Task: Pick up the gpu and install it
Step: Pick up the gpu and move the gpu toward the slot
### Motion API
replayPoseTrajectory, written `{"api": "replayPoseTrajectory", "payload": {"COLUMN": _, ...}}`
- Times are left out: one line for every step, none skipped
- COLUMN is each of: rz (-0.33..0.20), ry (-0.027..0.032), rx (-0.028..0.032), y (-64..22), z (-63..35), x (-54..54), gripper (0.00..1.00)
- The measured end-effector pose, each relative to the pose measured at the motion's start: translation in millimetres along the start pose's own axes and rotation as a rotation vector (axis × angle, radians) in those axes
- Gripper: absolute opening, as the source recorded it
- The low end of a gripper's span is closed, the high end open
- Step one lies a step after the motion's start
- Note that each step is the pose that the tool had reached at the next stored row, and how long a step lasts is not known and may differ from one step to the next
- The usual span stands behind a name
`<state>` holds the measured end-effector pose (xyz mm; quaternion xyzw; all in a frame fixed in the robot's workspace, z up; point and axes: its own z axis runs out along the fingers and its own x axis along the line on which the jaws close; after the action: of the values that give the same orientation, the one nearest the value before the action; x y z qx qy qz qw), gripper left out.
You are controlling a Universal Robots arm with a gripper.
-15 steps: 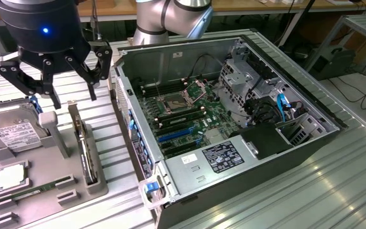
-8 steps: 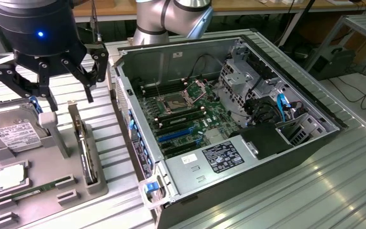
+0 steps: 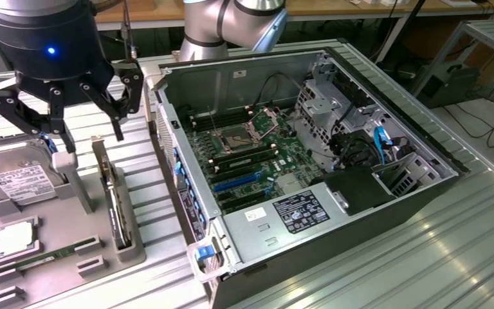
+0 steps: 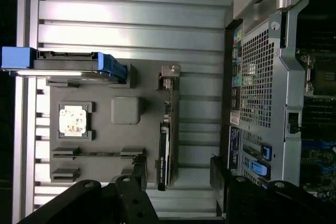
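A ribbed metal workbench [image 3: 436, 257] runs across the whole exterior view. At centre frame an open desktop tower case [image 3: 256, 77] lies on its side, its side panel off. The green motherboard [image 3: 256, 161] inside is exposed, with its processor socket and blue and black slots facing up.

The silver-grey robot arm [image 3: 229, 26] enters at the top centre of the frame. Its black gripper [image 3: 88, 132] hangs at the upper left with its fingers spread apart and nothing held between them. It is poised above a grey parts tray [image 3: 131, 248] that occupies the lower left of the frame, just beside the case.

A silver hard drive [image 3: 20, 180] with a white label stands tilted at the tray's left edge.

The gpu [image 3: 118, 212] stands on its long edge in a slot along the tray's right side, the side nearest the case. It sits beneath the gripper and clear of the fingers. Its silver bracket end points toward the top of the frame.

In the wrist view the gpu [image 4: 164, 145] shows as a thin dark strip in its slot. The dark fingers [image 4: 134, 195] stand to either side of its end without touching it.

A narrow green RAM stick [image 3: 45, 257] stands on its long edge near the bottom left of the exterior view, and a square processor chip [image 3: 13, 238] sits in its recess just above it.
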<state>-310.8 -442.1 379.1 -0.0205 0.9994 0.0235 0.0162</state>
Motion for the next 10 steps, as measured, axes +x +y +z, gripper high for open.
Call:
{"api": "replayPoseTrajectory", "payload": {"rz": 0.0, "ry": 0.0, "rx": 0.0, "y": -0.1, "z": 1.2, "x": 0.2, "gripper": 0.6}}
{"api": "replayPoseTrajectory", "payload": {"rz": -0.002, "ry": 0.0, "rx": -0.0001, "y": -0.1, "z": 2.4, "x": 0.3, "gripper": 0.6}}
{"api": "replayPoseTrajectory", "payload": {"rz": -0.004, "ry": 0.0001, "rx": -0.0002, "y": -0.2, "z": 3.9, "x": 0.4, "gripper": 0.6}}
{"api": "replayPoseTrajectory", "payload": {"rz": -0.007, "ry": 0.0002, "rx": -0.0003, "y": -0.2, "z": 5.1, "x": 0.4, "gripper": 0.6}}
{"api": "replayPoseTrajectory", "payload": {"rz": -0.011, "ry": 0.0004, "rx": -0.0004, "y": -0.3, "z": 6.7, "x": 0.5, "gripper": 0.6}}
{"api": "replayPoseTrajectory", "payload": {"rz": -0.014, "ry": 0.0005, "rx": -0.0005, "y": -0.3, "z": 8.1, "x": 0.6, "gripper": 0.6}}
{"api": "replayPoseTrajectory", "payload": {"rz": -0.017, "ry": 0.0006, "rx": -0.0006, "y": -0.4, "z": 9.3, "x": 0.6, "gripper": 0.6}}
{"api": "replayPoseTrajectory", "payload": {"rz": -0.019, "ry": 0.0008, "rx": -0.0007, "y": -0.4, "z": 10.6, "x": 0.7, "gripper": 0.6}}
{"api": "replayPoseTrajectory", "payload": {"rz": -0.022, "ry": 0.0009, "rx": -0.0008, "y": -0.5, "z": 11.9, "x": 0.7, "gripper": 0.6}}
{"api": "replayPoseTrajectory", "payload": {"rz": -0.024, "ry": 0.0011, "rx": -0.0008, "y": -0.6, "z": 13.2, "x": 0.8, "gripper": 0.6}}
